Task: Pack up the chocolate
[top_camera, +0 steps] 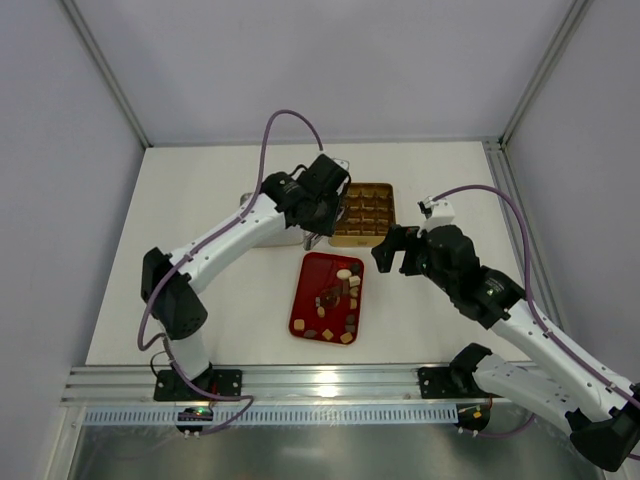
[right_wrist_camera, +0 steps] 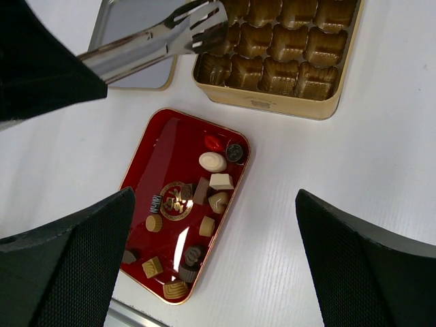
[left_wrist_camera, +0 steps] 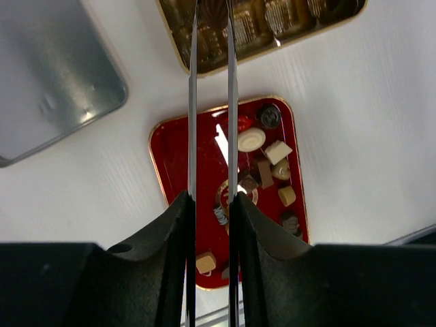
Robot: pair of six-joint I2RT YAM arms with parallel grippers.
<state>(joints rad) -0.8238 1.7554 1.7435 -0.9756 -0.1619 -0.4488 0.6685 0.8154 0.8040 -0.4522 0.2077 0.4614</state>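
The chocolate lies loose in the red tray, mostly along its right side and near end. Just beyond the tray on the counter I see the gold tin. My left tool is clenched on metal tongs, their tips over the tin's corner. My right tool hangs released beside the tray.

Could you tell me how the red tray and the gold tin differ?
The red tray is flat and oblong; the gold tin is squarer, with gridded cells. The red tray holds loose chocolate pieces; the gold tin's cells look empty. The red tray lies nearer the arm bases, the gold tin beyond it. Both rest flat on the white table.
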